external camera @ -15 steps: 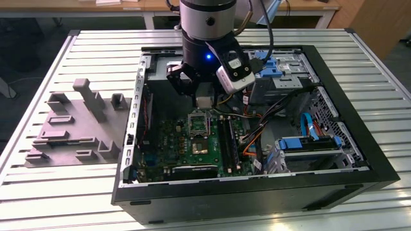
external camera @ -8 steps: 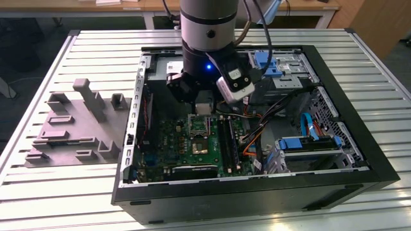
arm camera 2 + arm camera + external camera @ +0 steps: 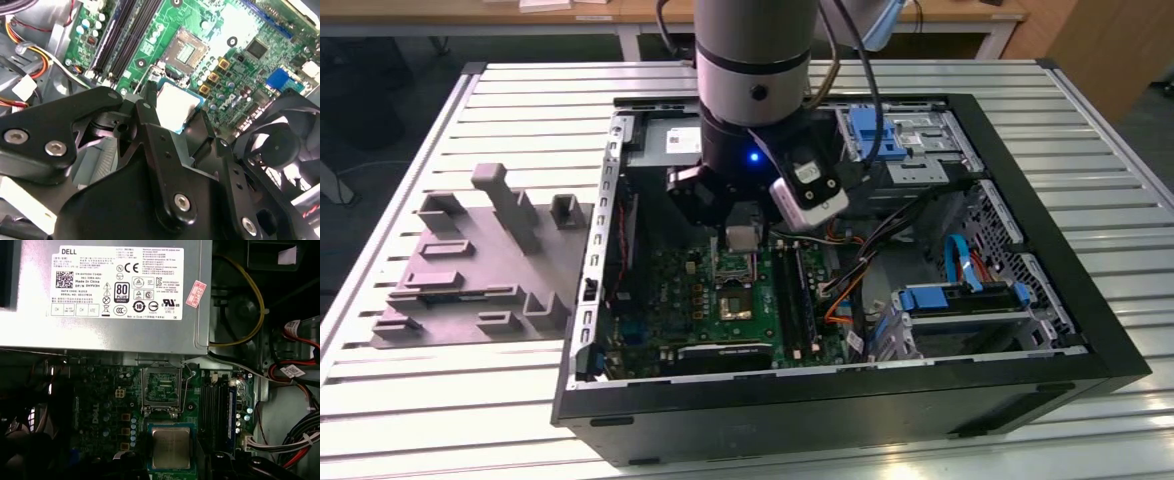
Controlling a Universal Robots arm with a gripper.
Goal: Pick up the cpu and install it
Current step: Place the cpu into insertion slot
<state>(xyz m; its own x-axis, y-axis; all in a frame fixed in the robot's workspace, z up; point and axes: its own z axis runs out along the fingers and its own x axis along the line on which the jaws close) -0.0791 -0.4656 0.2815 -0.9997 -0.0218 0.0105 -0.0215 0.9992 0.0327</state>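
Cpu (image 3: 171, 447) sits clamped in the gripper (image 3: 177, 106), held just above the motherboard (image 3: 107, 405) and near the open socket (image 3: 161, 385) (its centre bare, frame lifted). Pickup looks done; the chip is not yet seated, so the install remains.

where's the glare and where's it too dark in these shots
second wrist view: glare washes out part of the green board; first wrist view: the white label is bright while the board beside the cpu lies in shadow; exterior view: a blue light glows on the arm.
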